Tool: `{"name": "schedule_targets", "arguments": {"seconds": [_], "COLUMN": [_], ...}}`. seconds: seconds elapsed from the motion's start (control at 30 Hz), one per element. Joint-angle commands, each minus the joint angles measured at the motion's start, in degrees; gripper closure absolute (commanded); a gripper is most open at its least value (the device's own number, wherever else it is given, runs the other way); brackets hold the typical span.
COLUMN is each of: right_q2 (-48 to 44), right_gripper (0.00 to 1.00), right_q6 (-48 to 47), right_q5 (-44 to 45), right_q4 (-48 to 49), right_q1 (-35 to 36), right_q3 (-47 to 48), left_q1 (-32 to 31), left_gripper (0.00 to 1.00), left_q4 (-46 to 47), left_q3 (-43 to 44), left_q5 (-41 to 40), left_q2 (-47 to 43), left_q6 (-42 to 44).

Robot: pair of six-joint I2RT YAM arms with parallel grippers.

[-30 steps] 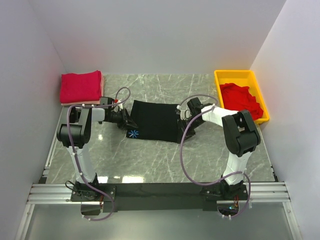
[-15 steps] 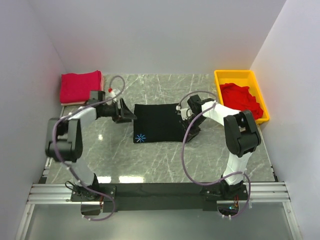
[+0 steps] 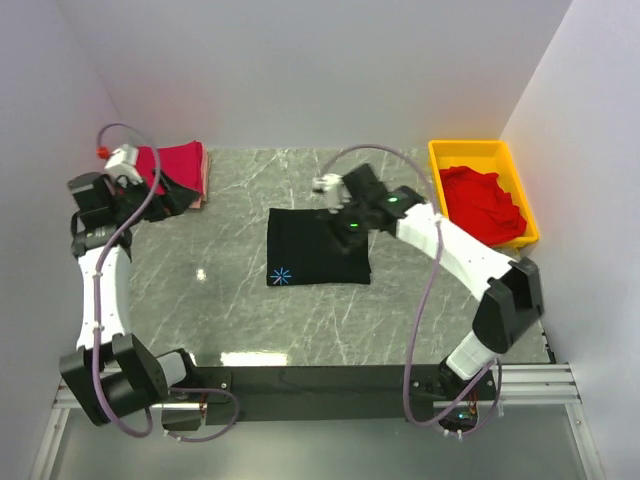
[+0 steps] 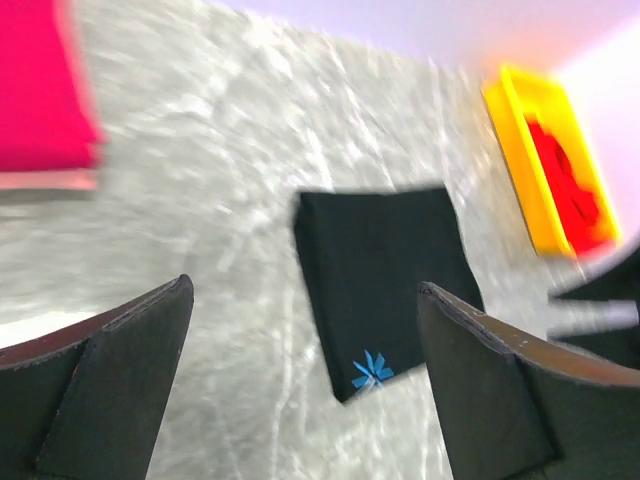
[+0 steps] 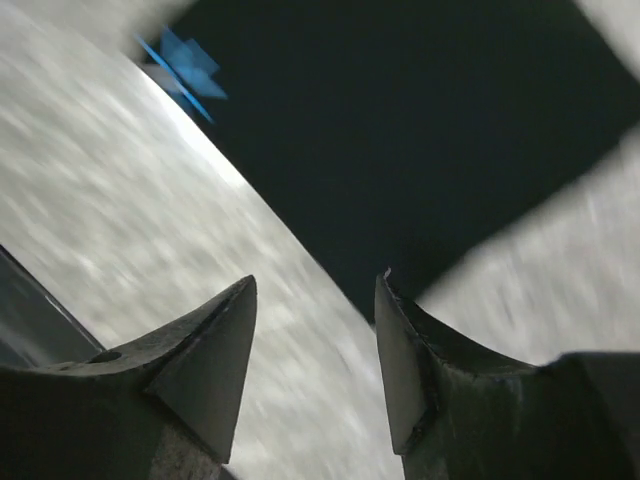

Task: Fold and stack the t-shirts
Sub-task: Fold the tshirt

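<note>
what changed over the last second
Both arms let go of the black t-shirt: the left fingers and right fingers were shut at its side edges and now stand open. The left arm swung away to the far left by the folded red stack; the right arm lifted over the shirt's far edge. Stack, yellow tray and the red shirt in it are unchanged.

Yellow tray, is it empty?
No, crumpled red cloth lies inside the yellow tray, filling much of it.
</note>
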Motion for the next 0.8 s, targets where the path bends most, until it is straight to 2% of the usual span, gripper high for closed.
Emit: {"name": "schedule_targets", "arguments": {"seconds": [0.0, 0.07, 0.1, 0.2, 0.27, 0.5, 0.77], "right_q2": [5.9, 11.8, 16.9, 26.2, 29.3, 35.4, 38.8], "right_gripper": [0.43, 0.43, 0.43, 0.46, 0.47, 0.48, 0.51], "right_q6": [7.0, 10.1, 11.7, 16.2, 18.0, 21.4, 22.5], "right_q5": [5.9, 9.7, 10.9, 11.8, 12.6, 19.5, 21.5], "right_q4": [4.9, 5.8, 4.9, 1.6, 1.3, 2.0, 3.1], "right_q1": [7.4, 10.7, 13.2, 16.2, 18.8, 24.7, 27.2], "right_q3": [5.7, 10.8, 16.3, 25.0, 30.2, 31.9, 30.6], "left_q1": [3.1, 4.4, 5.2, 6.9, 7.0, 6.9, 7.0], "left_gripper": [0.01, 0.0, 0.01, 0.0, 0.01, 0.01, 0.01], "left_q4": [-0.3, -1.9, -2.3, -3.6, -4.7, -7.0, -5.8], "left_q3": [0.6, -0.2, -0.5, -1.5, -1.8, -2.8, -5.2], "left_q5": [-4.1, -4.1, -3.7, -7.0, -9.6, -11.2, -11.1], "left_q2": [-0.6, 0.0, 0.2, -0.2, -1.1, -2.6, -3.5], "left_q6": [-3.2, -4.0, -4.6, -5.3, -4.3, -2.5, -2.3]}}
